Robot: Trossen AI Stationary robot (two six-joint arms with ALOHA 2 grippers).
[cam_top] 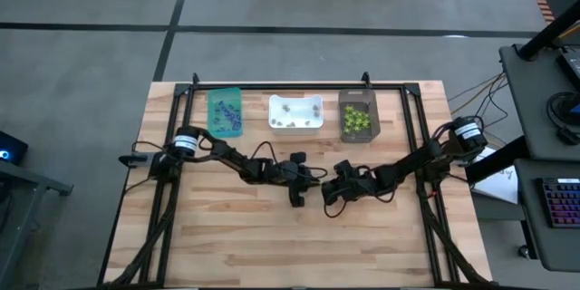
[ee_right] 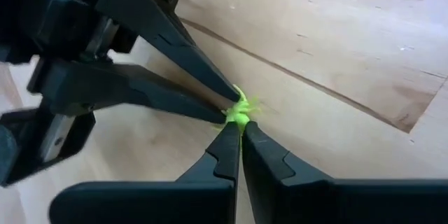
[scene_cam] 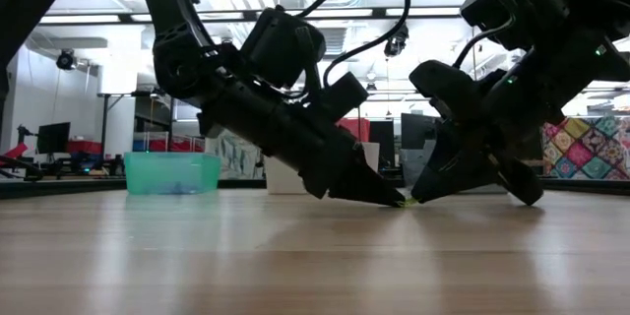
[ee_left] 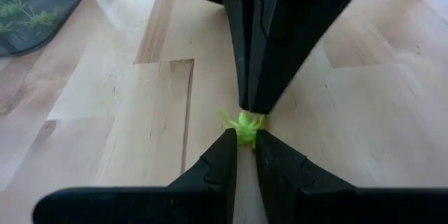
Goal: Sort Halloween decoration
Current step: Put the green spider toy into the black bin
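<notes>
One lime-green Halloween decoration (ee_left: pixel 243 124), a tiny spidery trinket, sits at the table's middle between both grippers. My left gripper (ee_left: pixel 241 140) comes at it from the table's left and is shut on it. My right gripper (ee_right: pixel 238 129) comes from the right, its tips closed at the same trinket (ee_right: pixel 240 110). In the low view the two sets of fingertips meet at the trinket (scene_cam: pixel 404 200), right at the tabletop. In the high view the left gripper (cam_top: pixel 311 182) and right gripper (cam_top: pixel 328 187) hide it. My left gripper pinches the trinket's body (ee_left: pixel 245 134) between its two fingertips, at their free ends only. The fingers slant down from the table's left. The trinket is at table height; whether it touches the wood cannot be told. My right gripper has its fingertips closed on the trinket's side that faces it (ee_right: pixel 239 120), at their very ends. The fingers slant down from the table's right, opposite the left gripper's fingers (ee_right: pixel 210 94). Which leg or part they have is too small to tell.
Three bins stand in a row at the far edge: a teal one (cam_top: pixel 225 111) with blue trinkets, a white one (cam_top: pixel 295 112) with pale ones, a dark one (cam_top: pixel 357 116) with green ones. Bare wood lies in front of and beside the grippers.
</notes>
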